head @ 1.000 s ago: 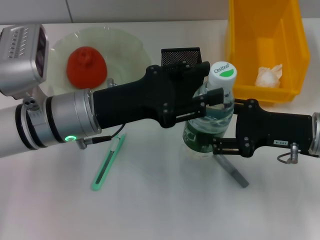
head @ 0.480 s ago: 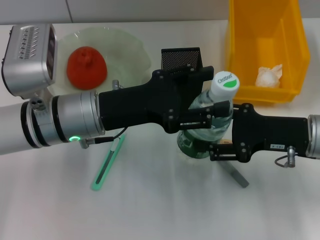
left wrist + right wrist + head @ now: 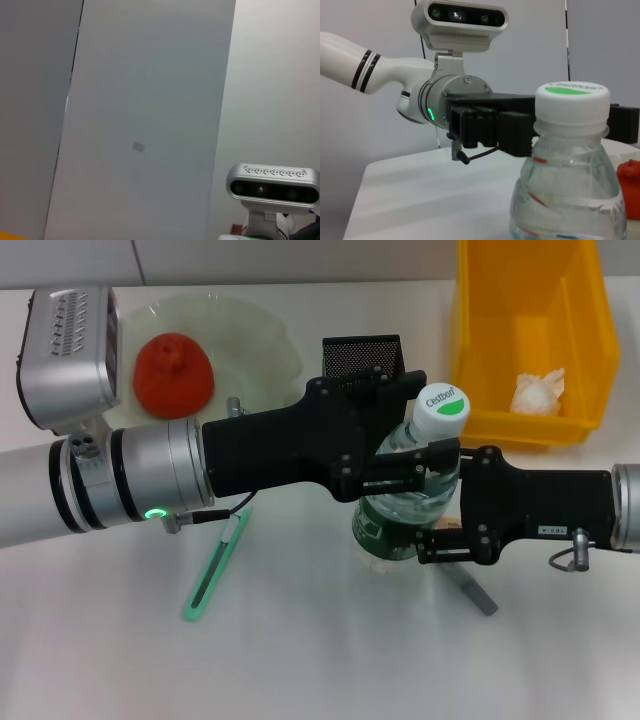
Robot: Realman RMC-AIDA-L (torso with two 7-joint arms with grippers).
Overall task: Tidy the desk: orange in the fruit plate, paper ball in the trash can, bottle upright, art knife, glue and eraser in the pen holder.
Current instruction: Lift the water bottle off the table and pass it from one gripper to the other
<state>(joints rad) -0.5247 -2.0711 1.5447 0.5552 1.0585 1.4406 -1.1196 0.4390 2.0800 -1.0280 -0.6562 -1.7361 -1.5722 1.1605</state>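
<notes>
The clear bottle (image 3: 405,508) with a white, green-topped cap stands nearly upright at mid-table, and it also fills the right wrist view (image 3: 570,165). My left gripper (image 3: 425,440) reaches in from the left and is shut on its neck. From the right, my right gripper (image 3: 440,498) is shut on its body. An orange (image 3: 175,373) lies in the pale fruit plate (image 3: 265,335). The paper ball (image 3: 537,392) rests in the yellow trash can (image 3: 480,350). The green art knife (image 3: 215,565) lies on the table below my left arm. A grey glue stick (image 3: 472,588) shows under my right gripper. Behind the bottle stands the black mesh pen holder (image 3: 362,352). The eraser is hidden.
My two arms cross the table's middle. Open tabletop lies along the near edge. The left wrist view shows only a wall and my right arm's wrist camera (image 3: 272,185).
The bottle has shifted slightly left and toward me with my right gripper. Its cap tilted right half a second ago and now stands straighter.
</notes>
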